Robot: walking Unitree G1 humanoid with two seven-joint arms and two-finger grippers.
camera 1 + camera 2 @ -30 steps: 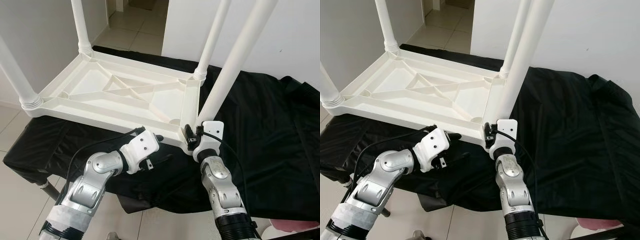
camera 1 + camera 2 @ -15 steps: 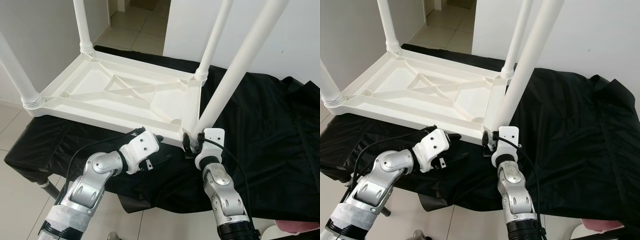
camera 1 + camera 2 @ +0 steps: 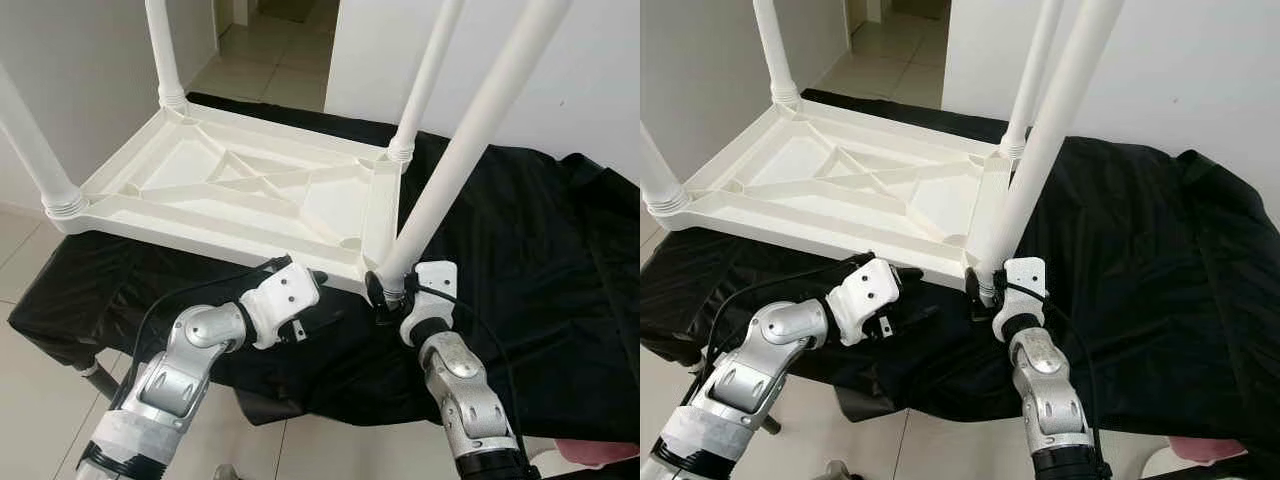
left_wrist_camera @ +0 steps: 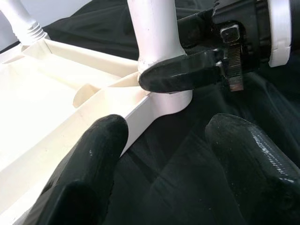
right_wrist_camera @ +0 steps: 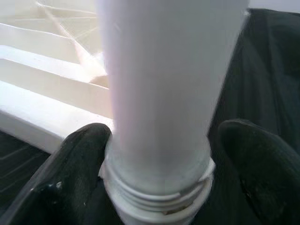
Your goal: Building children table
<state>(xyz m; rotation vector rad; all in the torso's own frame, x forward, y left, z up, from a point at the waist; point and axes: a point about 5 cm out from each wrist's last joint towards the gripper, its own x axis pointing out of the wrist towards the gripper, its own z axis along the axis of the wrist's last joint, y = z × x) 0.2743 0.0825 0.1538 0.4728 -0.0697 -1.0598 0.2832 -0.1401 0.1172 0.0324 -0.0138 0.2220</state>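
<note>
Presently, the white plastic children's table (image 3: 240,190) lies upside down on a surface draped in black cloth (image 3: 520,250), its ribbed underside facing up. Three legs are seated in its corner sockets: the near-left leg (image 3: 30,150), the far-left leg (image 3: 163,50) and the far-right leg (image 3: 425,75), all standing upright. The left gripper (image 3: 312,300) sits low at the table's near edge, just left of the near-right corner, its two black fingers (image 4: 89,173) spread apart and grasping nothing; one finger lies against the white rim and the other rests over the cloth, as the left wrist view shows. Directly ahead of that gripper, the fourth leg (image 3: 465,140) meets the near-right corner socket (image 4: 164,101) and leans to the right, away from vertical. The right gripper (image 3: 385,290) is open around this leg's base, one finger (image 5: 77,159) on each side of the ribbed collar (image 5: 157,187), at the point where it enters the socket. The right arm (image 3: 465,395) rises from below to that corner. Whether the collar is fully seated cannot be determined. To the right of the right gripper the cloth lies in folds, against a white wall (image 3: 590,80). Beyond the table, tiled floor (image 3: 270,50) is visible through a doorway.
</note>
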